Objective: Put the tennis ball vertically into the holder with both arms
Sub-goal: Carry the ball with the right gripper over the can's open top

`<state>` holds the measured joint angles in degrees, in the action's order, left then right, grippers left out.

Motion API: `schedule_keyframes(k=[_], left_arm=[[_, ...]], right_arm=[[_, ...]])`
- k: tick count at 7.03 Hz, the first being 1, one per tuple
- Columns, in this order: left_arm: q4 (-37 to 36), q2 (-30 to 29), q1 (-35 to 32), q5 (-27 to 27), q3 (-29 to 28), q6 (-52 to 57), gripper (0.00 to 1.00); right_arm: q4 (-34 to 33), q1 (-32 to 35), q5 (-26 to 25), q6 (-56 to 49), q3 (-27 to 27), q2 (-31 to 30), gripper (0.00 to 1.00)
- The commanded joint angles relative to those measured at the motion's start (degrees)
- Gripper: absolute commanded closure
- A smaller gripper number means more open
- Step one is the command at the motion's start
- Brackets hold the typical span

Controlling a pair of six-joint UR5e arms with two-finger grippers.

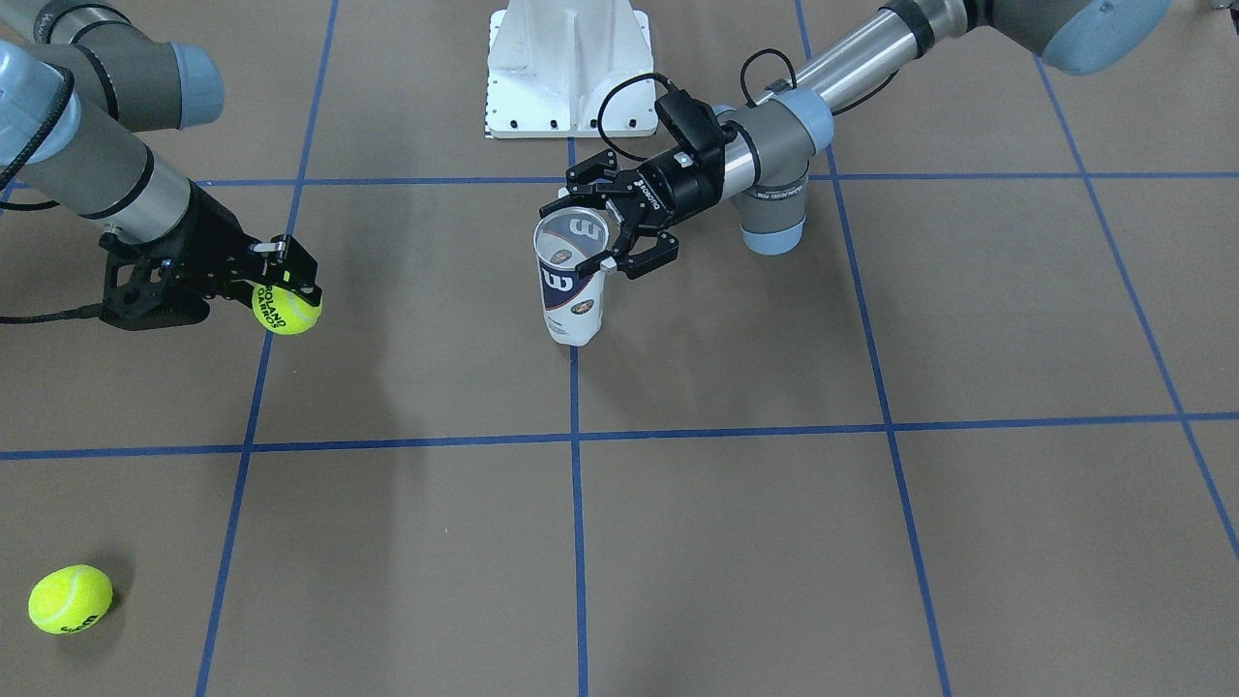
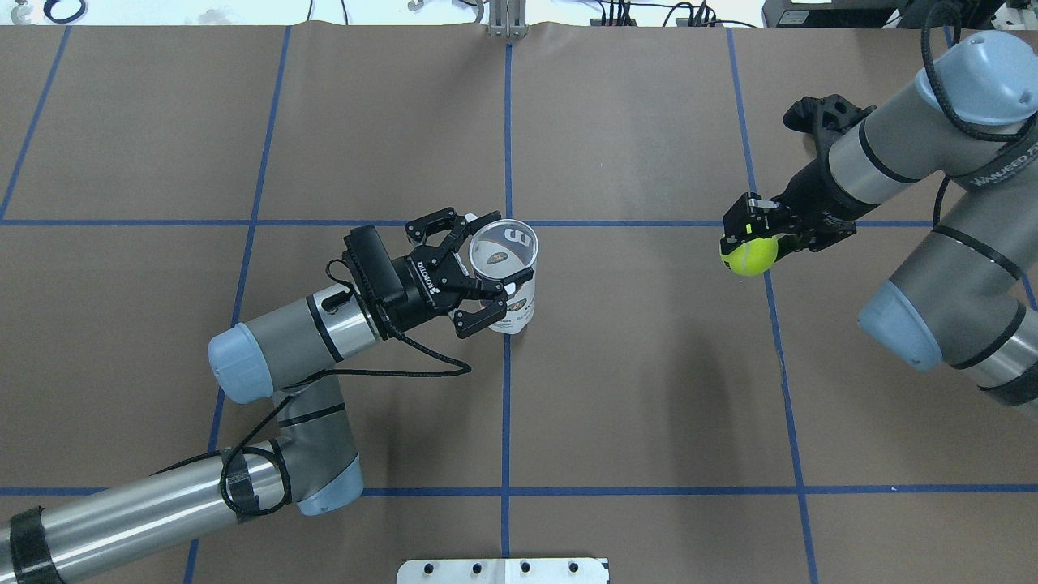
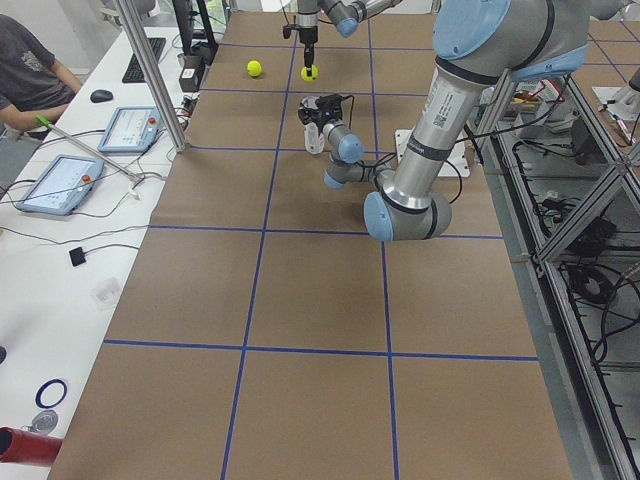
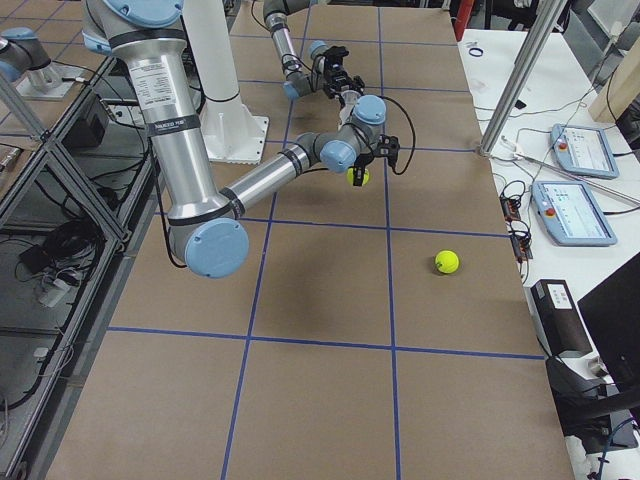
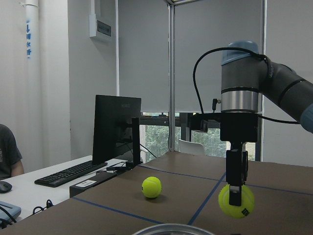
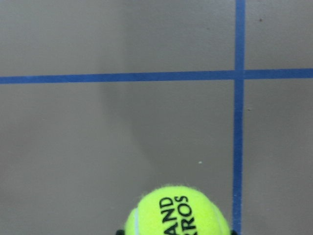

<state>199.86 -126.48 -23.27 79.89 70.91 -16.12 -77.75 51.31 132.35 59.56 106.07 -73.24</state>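
**Two-arm workspace.** We show one holder (image 1: 573,290): a clear, open-topped can with a navy-and-white label bearing a white W. It is held upright in the air above the central blue tape line (image 1: 578,503). The left gripper (image 1: 584,235) clasps it just below the rim, one finger on either side. We count two tennis balls. The held ball (image 1: 287,310) is pinched by the right gripper (image 1: 287,288), and the loose ball (image 1: 70,599) lies on the table (image 1: 774,339), well apart.
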Motion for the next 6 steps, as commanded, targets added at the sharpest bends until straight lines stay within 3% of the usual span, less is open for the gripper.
schedule_keyframes(k=[1,3,6], left_arm=[[0.0,0.0,0.42,0.0,-0.41,0.04,0.22],[0.0,-0.08,0.68,0.0,-0.42,-0.05,0.17],[0.0,-0.08,0.77,0.0,-0.33,-0.05,0.15]], right_arm=[[-7.46,-0.07,0.36,1.78,3.51,4.92,1.0],[-8.82,-1.64,0.63,13.42,4.23,11.42,1.0],[-8.82,-4.64,-0.52,20.76,4.15,16.36,1.0]])
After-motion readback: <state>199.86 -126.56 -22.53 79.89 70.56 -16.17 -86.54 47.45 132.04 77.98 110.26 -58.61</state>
